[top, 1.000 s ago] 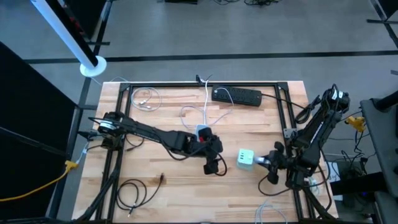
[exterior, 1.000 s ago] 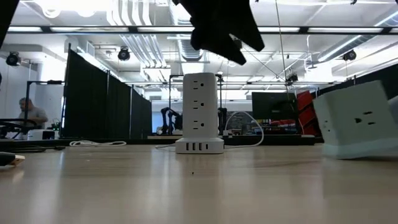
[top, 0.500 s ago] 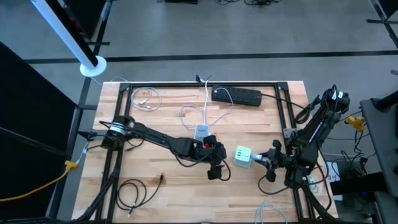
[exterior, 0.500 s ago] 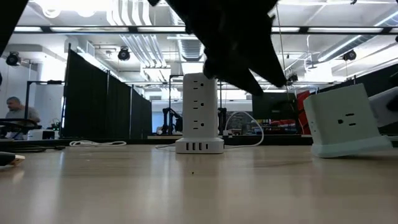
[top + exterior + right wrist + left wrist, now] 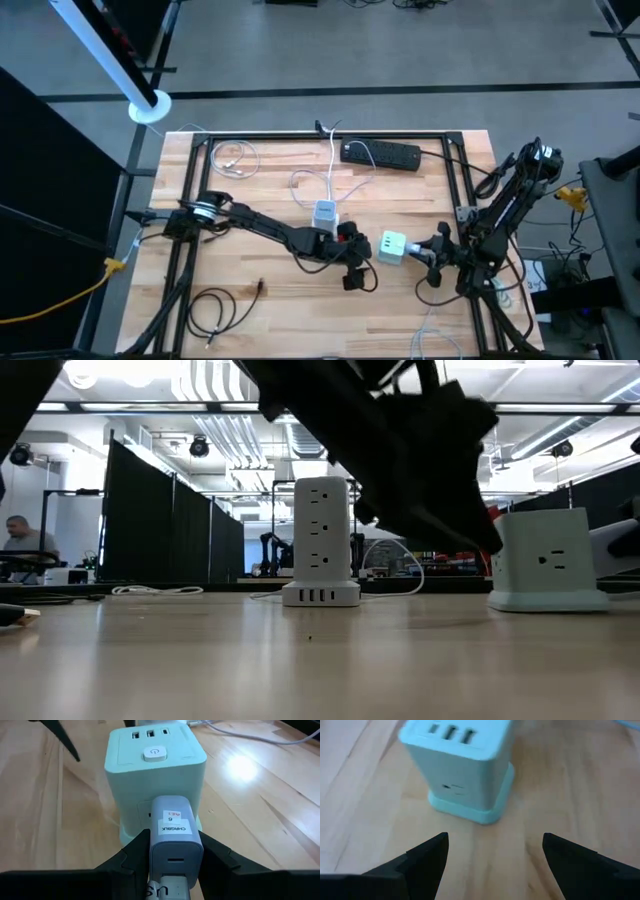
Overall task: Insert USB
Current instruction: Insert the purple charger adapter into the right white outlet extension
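A pale green power cube (image 5: 393,246) stands on the wooden table right of centre, with USB ports in its top face (image 5: 148,734). A white charger (image 5: 172,837) sticks out of the cube's right side, and my right gripper (image 5: 173,862) is shut on it. My left gripper (image 5: 495,855) hangs open, low over the table just left of the cube (image 5: 465,765), with nothing between its fingers. It also shows in the high view (image 5: 357,277). A white tower strip (image 5: 320,540) stands behind on its base. My right gripper pinches the white charger's two side faces (image 5: 155,851) between its two fingers. The fingers come from the table's right, slanting a little downward, and lie along the charger. The charger's far end meets the cube's side wall (image 5: 150,810). The cube stands level with its base on the table.
A black power strip (image 5: 380,153) lies at the far edge, its cord running right. White cables (image 5: 235,158) coil at the far left. A black cable (image 5: 215,310) loops at the near left. A metal frame (image 5: 190,200) borders the table.
My left gripper has come down and toward the cube, staying open. My right gripper has lowered the cube, which hung tilted above the table and now stands level on its base, a little farther left.
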`<action>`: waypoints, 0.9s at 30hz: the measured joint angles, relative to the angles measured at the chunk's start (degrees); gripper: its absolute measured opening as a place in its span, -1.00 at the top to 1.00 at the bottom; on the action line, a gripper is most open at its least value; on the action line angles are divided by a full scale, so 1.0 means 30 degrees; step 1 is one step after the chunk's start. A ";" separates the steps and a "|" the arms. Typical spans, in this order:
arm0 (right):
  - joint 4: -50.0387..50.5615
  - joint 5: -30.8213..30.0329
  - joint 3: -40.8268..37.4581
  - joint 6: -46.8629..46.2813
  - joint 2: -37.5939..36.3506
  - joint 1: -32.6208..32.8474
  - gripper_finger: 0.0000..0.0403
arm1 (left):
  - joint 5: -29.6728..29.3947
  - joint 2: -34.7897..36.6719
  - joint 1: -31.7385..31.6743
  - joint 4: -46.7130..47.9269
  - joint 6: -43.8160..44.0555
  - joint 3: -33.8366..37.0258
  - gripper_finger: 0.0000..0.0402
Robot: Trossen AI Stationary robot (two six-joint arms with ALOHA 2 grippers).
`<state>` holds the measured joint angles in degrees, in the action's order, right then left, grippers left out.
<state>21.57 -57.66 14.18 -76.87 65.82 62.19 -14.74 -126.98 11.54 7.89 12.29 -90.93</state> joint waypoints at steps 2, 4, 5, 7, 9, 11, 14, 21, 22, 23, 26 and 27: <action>-0.0032 0.0076 -0.0033 0.0301 0.0000 -0.0024 0.43 | -0.0249 -0.0276 -0.0249 -0.0160 -0.0132 -0.0024 -0.55; -0.0071 0.0076 -0.0037 0.0770 0.0000 -0.0087 0.43 | -0.0249 -0.0465 -0.0494 -0.0689 -0.0601 -0.0017 -0.55; -0.0144 0.0080 -0.0056 0.0930 0.0000 -0.0137 0.43 | -0.0256 -0.0625 -0.0594 -0.1150 -0.0838 -0.0025 -0.55; -0.0479 0.0083 -0.0155 0.1159 0.0007 -0.0325 0.43 | -0.0006 -0.0882 -0.0775 -0.2135 -0.1108 -0.0068 -0.55; -0.0790 0.0115 -0.0262 0.1347 0.0007 -0.0514 0.43 | 0.0498 -0.1228 -0.0910 -0.3035 -0.1153 -0.0068 -0.55; -0.1349 0.0157 -0.0484 0.1557 0.0007 -0.0798 0.43 | 0.0660 -0.1521 -0.0942 -0.3308 -0.1159 -0.0068 -0.55; -0.1722 0.0200 -0.0725 0.1665 0.0007 -0.1247 0.43 | 0.0777 -0.1782 -0.0935 -0.3420 -0.1150 -0.0061 -0.55; -0.3615 0.0322 -0.1228 0.3996 0.0022 -0.2038 0.43 | 0.1473 -0.1975 -0.0899 -0.3598 -0.1807 -0.0061 -0.55; -0.4135 0.0482 -0.1256 0.4586 0.0022 -0.2191 0.43 | 0.1587 -0.1975 -0.0899 -0.3689 -0.1995 -0.0061 -0.55; -0.4647 0.0698 -0.1275 0.5176 0.0028 -0.2362 0.43 | 0.1583 -0.1975 -0.0899 -0.3693 -0.2236 -0.0061 -0.55; -0.6330 0.1844 -0.1286 0.7371 0.0029 -0.2872 0.43 | 0.1794 -0.1975 -0.0899 -0.3793 -0.3193 -0.0046 -0.55; -0.6846 0.2330 -0.1283 0.8025 0.0029 -0.3046 0.43 | 0.2021 -0.1975 -0.0901 -0.3824 -0.3522 -0.0046 -0.55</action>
<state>1.03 -50.67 10.34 -52.80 65.91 53.06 -8.68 -132.90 8.83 -3.58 1.72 -91.07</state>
